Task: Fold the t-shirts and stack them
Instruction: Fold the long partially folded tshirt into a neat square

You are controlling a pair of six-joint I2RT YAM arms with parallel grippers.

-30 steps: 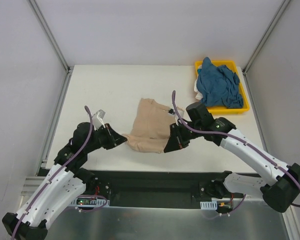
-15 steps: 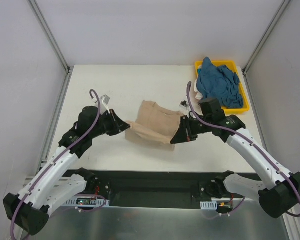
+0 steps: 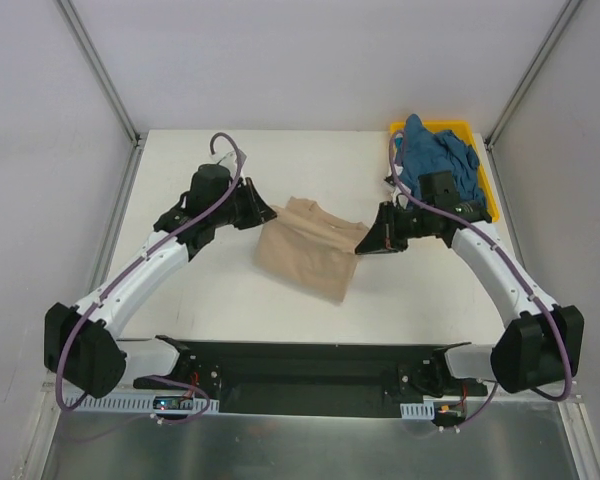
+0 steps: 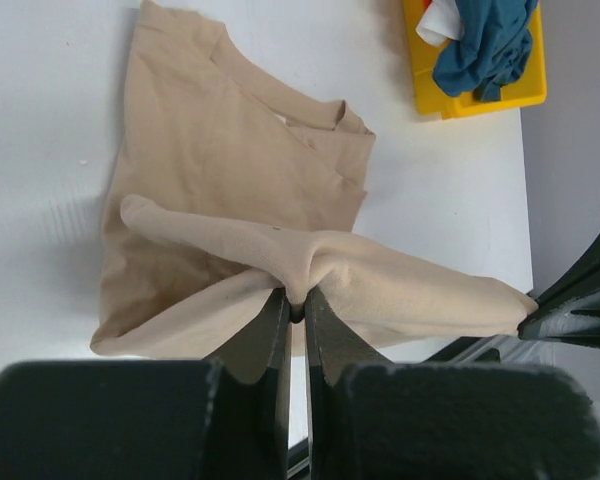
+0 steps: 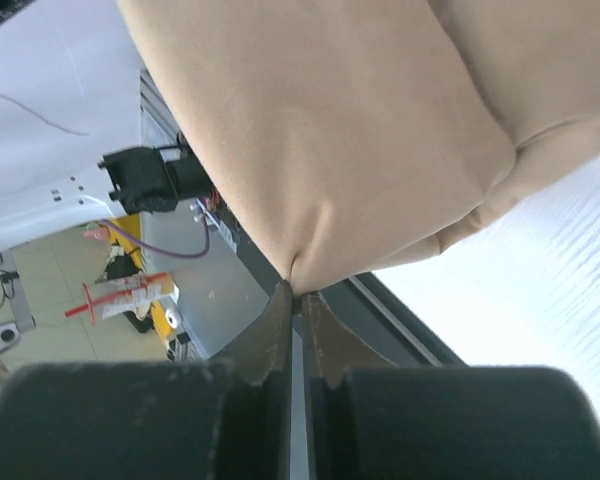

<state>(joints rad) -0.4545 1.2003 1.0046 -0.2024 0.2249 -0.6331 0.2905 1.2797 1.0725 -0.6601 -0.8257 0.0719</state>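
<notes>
Between left claw (image 3: 271, 213) and right claw (image 3: 361, 246), tan t-shirt (image 3: 305, 258) in both grips

The tan shirt (image 3: 305, 262) covers the middle of the table (image 3: 180, 170), pinched taut between my left gripper (image 3: 268, 214) and my right gripper (image 3: 361, 246), so the way between them is blocked. Bare tabletop runs along the far side, the left side and the near edge. At the far right the yellow tray (image 3: 450, 125), heaped with the teal shirt (image 3: 442, 172), sits just behind my right arm (image 3: 492, 268)
</notes>
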